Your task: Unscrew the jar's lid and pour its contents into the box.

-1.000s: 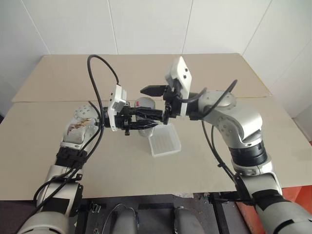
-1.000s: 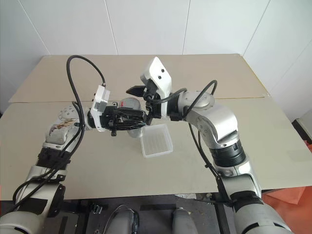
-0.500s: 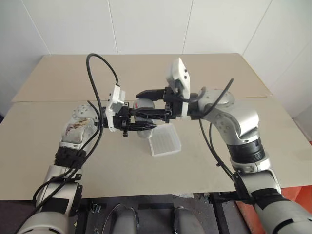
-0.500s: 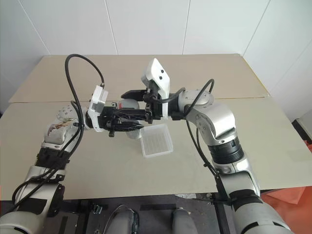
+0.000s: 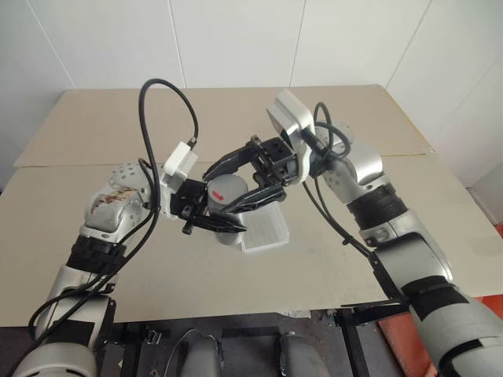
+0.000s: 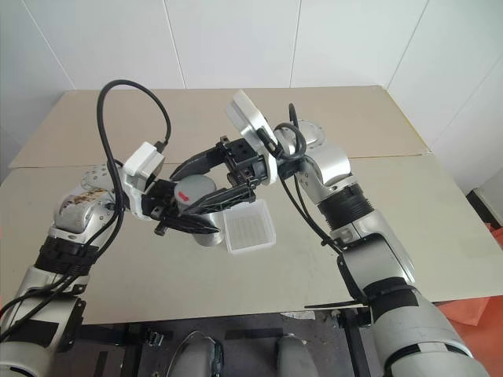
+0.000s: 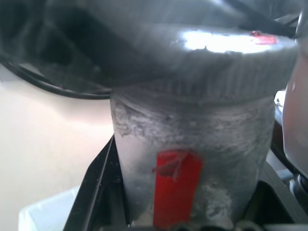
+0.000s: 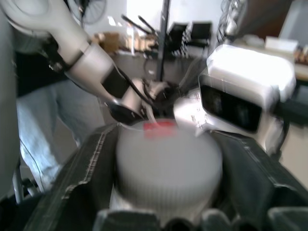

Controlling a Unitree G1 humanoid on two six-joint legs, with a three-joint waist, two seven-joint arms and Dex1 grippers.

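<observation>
My left gripper [image 5: 226, 212] is shut on the jar [image 7: 187, 144], a silvery cylinder with a red label, and holds it in the air just left of the box [image 5: 266, 232]. The jar leans with its grey lid [image 5: 222, 188] turned up and toward me, still on the jar. My right gripper [image 5: 220, 191] comes in from the right and stands open, one black finger [image 8: 82, 178] on each side of the lid [image 8: 166, 159]. Whether the fingers touch the lid I cannot tell. The contents are hidden inside the jar. The translucent white box lies on the table [image 5: 354, 259].
The tan tabletop is made of two boards with a seam [image 5: 71, 165] running across behind the arms. A white wall rises past the far edge. A black cable [image 5: 157, 94] loops above my left wrist.
My right wrist has swung round, and its fingers now spread around the lid instead of lying level above it. My left gripper has drawn the jar back toward me and tilted it.
</observation>
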